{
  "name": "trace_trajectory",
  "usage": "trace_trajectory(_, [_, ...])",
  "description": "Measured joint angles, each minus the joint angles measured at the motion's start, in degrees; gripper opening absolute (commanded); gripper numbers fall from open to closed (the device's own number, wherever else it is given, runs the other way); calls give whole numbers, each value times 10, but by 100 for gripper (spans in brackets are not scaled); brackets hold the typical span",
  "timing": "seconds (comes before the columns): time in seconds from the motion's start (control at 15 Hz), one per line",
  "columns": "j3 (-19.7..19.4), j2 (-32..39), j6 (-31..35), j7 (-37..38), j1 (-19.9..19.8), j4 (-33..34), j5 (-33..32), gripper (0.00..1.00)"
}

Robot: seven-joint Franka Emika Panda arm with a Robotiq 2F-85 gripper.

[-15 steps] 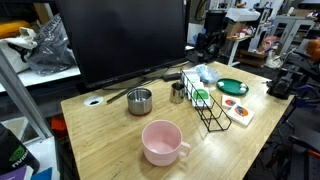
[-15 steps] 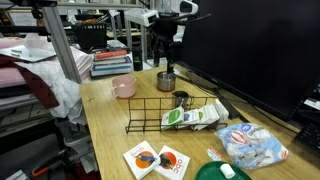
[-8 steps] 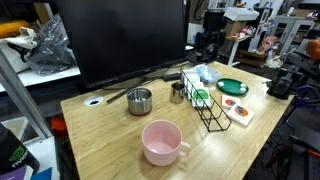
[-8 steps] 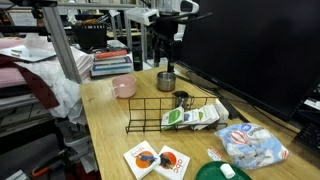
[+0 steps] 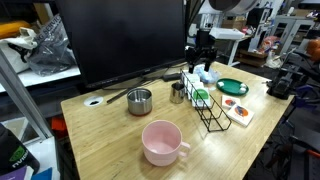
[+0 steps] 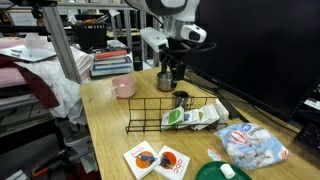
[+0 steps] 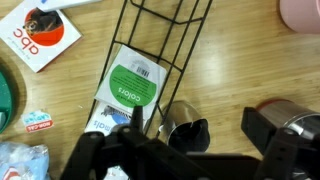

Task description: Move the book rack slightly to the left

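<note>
book rack: stands flat on the wooden table, long, of thin black wire, divider loops upright. shows also in an exterior view and runs away up the wrist view. holds small white books, one with a round green label, leaning inside the end nearest the bag.

gripper: hangs above that same end of the book rack, clear of the wire, touching nothing. shows its fingers spread wide along the bottom of the wrist view, with nothing held between them.

just beside the book rack, on the side toward the steel pot: a small steel cup, close to the wire; cannot tell whether touching.

on the opposite side of the book rack: a green plate and picture cards, the cards just beside the wire.

past the filled end of the book rack: the bag, clear, with pale blue contents.

well apart from the book rack, toward the table's front edge: a pink mug, upright.
</note>
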Motion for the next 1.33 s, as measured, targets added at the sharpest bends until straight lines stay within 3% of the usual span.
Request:
trace_trajectory(0.47, [-11,88,18,30,0,51,14,100])
trace_trajectory(1.33, [-30,133,14,97,0,60,14,100])
